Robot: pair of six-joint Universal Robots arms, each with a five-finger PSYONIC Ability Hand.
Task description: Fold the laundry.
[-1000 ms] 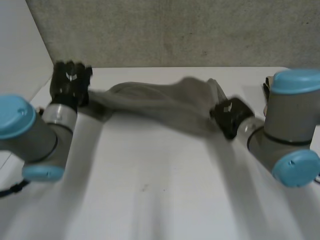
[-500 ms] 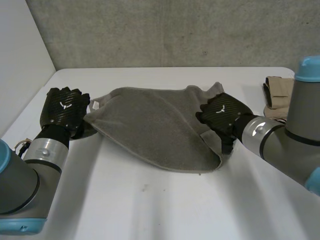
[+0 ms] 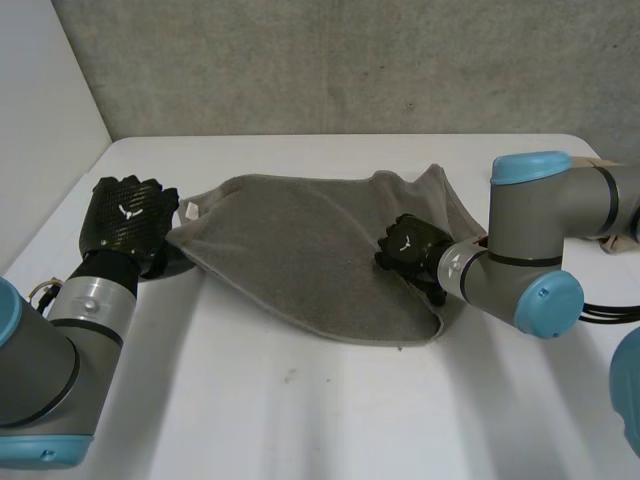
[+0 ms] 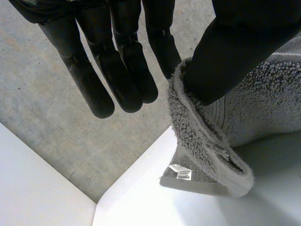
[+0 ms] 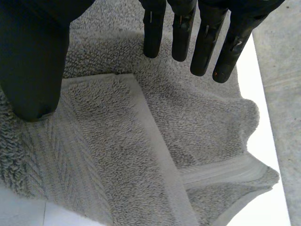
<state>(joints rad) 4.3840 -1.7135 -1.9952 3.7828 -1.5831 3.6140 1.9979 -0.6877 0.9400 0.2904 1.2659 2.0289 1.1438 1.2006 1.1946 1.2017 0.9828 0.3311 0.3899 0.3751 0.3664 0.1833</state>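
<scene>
The grey terry towel (image 3: 300, 250) lies half-folded on the white table (image 3: 300, 420). The left hand (image 3: 128, 215) pinches its edge beside the tagged corner, and the right hand (image 3: 408, 245) is spread open over the folded end (gripping nothing). A leftward tug would probably drag the fold apart.

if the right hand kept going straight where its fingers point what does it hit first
The grey towel: the open right hand aims its straight fingers at the towel's pile, beside the folded-over layer. Whether the fingertips are touching the cloth is unclear.

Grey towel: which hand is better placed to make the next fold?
Left. The left hand pinches the grey towel's edge beside the tagged corner; the right hand is open over its other end.
</scene>
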